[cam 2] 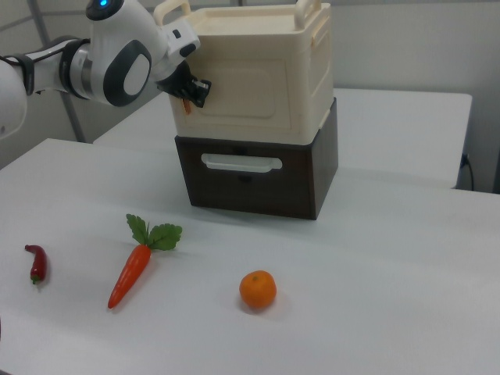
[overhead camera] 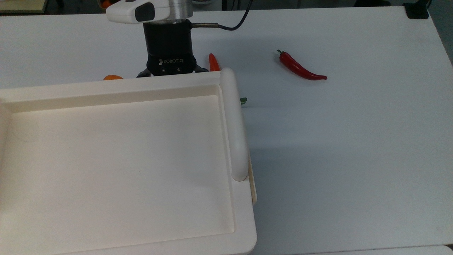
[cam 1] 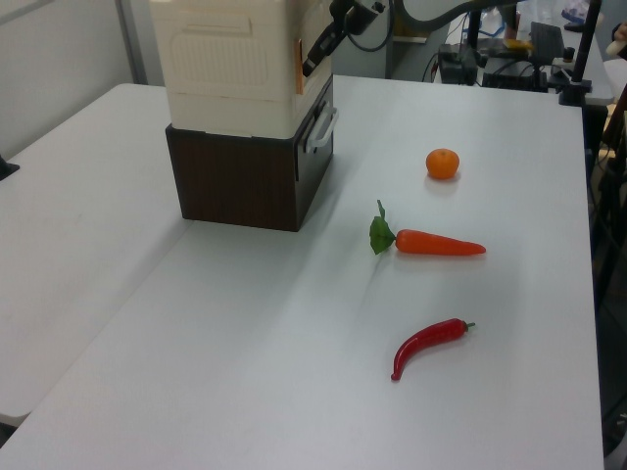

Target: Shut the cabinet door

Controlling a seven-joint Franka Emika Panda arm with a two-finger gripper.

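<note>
Your claw [cam 2: 195, 88] is parked right up against the cabinet door [cam 2: 242, 94], near the door's left edge in the right view, and it's closed, though the cabinet's top rim hides the tips in the top view. It looks like it's there to push, not grab, which makes sense for a panel with nothing much to hold. The door itself sits flat on the front of the cabinet [overhead camera: 116, 159], flush as far as I can judge, so I'd call the job done or very nearly. The cabinet is stacked on a dark brown drawer unit [cam 2: 258, 176] on the bench [overhead camera: 354, 159]. Out past that you've got a carrot [cam 2: 133, 269], an orange [cam 2: 258, 290] and a red chili [cam 1: 428, 345] lying loose on the bench, all well apart from the door's swing. If you back off, pull straight away so you don't drag the door open again.
</note>
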